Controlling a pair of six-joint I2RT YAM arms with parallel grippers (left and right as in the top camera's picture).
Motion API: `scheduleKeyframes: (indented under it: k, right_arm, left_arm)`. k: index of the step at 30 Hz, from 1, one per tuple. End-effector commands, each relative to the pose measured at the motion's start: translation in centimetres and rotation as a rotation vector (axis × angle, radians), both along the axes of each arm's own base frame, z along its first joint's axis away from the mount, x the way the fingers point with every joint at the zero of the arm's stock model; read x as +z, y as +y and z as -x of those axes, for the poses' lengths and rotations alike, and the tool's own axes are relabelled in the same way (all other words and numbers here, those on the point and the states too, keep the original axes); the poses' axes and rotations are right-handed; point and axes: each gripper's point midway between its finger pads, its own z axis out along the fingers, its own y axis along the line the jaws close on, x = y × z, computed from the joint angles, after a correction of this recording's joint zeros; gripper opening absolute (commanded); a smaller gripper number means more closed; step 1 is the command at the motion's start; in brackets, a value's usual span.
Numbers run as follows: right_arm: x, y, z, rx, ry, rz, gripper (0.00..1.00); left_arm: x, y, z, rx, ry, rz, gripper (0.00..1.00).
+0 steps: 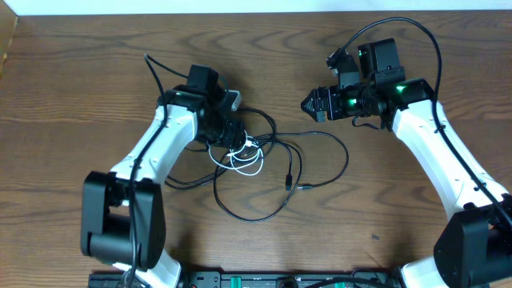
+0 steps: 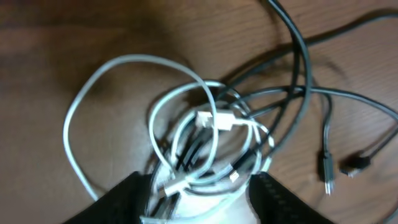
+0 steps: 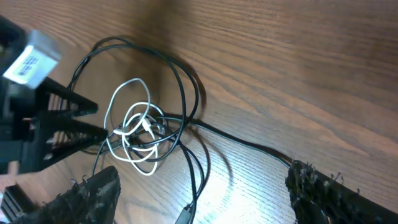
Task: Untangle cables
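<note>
**Short white cord** [image 1: 246, 158], coiled in several small loops, lies knotted with thin black cords [image 1: 346, 156] on the brown wood-grain table [image 1: 80, 88], a little left of centre. The black cords leave the knot in wider loops that spread toward the middle of the table. Two small black plug ends [image 1: 289, 178] lie just right of the tangle.

**Left gripper** [image 1: 232, 142] sits directly over the knot. In the left wrist view its dark fingers [image 2: 121, 199] stand apart on either side of the white and black strands — whether they pinch them cannot be told.

**Right gripper** [image 1: 310, 104] is well apart from the tangle, just right of the middle of the table — jaws spread wide, nothing between them.
</note>
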Motion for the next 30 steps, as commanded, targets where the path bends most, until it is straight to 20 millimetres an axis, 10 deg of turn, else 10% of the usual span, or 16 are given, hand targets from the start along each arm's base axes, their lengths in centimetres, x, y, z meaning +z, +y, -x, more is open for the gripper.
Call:
scheduleKeyframes:
  k: [1,30]
  right_arm:
    - [0.0,-0.1,-0.1,-0.009,0.004,-0.001,0.84]
    - [0.1,-0.1,-0.3,-0.011,-0.004,0.0,0.84]
  left_arm:
    - [-2.6,0.1,-0.3,0.041,0.051,-0.016,0.49]
    - [-6.0,-1.7,1.0,0.002,0.118,-0.041,0.38]
